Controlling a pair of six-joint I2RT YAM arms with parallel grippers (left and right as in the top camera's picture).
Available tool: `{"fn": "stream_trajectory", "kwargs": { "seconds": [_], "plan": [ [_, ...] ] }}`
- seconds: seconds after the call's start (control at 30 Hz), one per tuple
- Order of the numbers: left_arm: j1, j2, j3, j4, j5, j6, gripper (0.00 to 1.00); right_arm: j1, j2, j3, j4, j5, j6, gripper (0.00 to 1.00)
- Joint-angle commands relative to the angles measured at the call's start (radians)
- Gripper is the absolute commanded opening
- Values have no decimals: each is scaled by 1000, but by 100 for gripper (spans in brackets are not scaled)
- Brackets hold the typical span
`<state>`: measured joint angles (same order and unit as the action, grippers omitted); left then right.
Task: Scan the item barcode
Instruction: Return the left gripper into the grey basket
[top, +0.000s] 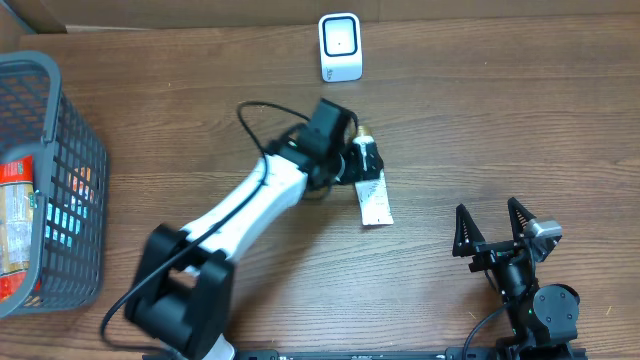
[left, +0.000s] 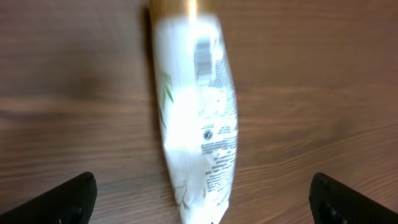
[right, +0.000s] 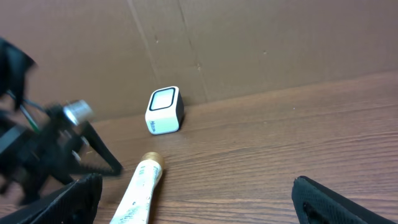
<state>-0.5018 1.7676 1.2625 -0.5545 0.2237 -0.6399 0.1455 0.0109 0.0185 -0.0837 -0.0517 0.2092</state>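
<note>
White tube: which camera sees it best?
Left wrist: the white tube fills the picture, print showing, though blurry. Overhead shows it small, partly under the left gripper. Right wrist shows its gold-capped end, cut off below.

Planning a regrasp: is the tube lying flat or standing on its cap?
Lying flat: the tube rests lengthwise on the table, its gold cap toward the scanner.

Overhead top-down; tube (top: 375, 200) in all views
</note>
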Motion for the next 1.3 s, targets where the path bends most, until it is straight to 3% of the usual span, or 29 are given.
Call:
{"fn": "stream_trajectory", "kwargs": {
  "seconds": [0.0,0.33,0.5,0.67,0.87,1.0,1.27],
  "plan": [
    [95,-156,132,-74,-18,127,100,5,-8,-11,3,6,-1,100],
    [450,-419,359,-375,-23,414,100,5,-8,-11,3,6,-1,100],
    [669,-498,372,-416,-177,495,100,5,-8,-11,3,6,-1,100],
    [915,-500,371,-428,-239,480,100,5,-8,-11,3,7,-1,100],
    [1159,-419,365,-440,-284,267,100,5,-8,-11,3,7,-1,100],
    [1238,-349,362,-436,-278,233,100,5,-8,-11,3,6,-1,100],
    [1273,-281,362,-378,-283,262,100,5,-8,-11,3,6,-1,100]
  ]
}}
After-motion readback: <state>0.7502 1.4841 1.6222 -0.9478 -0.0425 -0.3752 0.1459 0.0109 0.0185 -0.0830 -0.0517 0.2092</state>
